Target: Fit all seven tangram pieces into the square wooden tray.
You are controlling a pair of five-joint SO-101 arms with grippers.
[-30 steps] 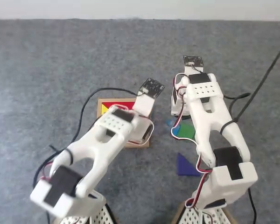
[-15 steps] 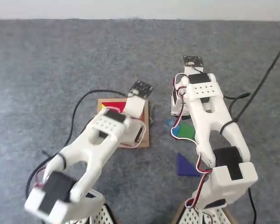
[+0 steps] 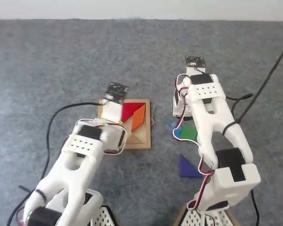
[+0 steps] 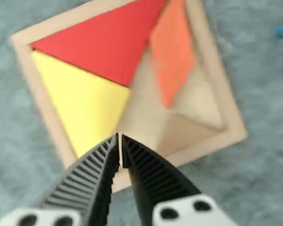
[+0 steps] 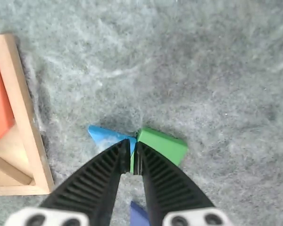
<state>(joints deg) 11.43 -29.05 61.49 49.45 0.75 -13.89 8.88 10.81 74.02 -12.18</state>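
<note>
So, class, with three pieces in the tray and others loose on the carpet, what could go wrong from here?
1. The left gripper hangs shut just over the tray, beside the yellow piece. Lowering it could nudge the fitted pieces or shift the tray.
2. The blue piece and green piece lie close together under the shut right gripper. Grasping one may drag the other along.

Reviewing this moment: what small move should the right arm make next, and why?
Probably open the right claw and lower it onto the green piece. The claw is shut and empty, and hangs over the green piece's edge, beside the blue piece. Both pieces lie outside the tray, which has bare wood left to fill.
</note>
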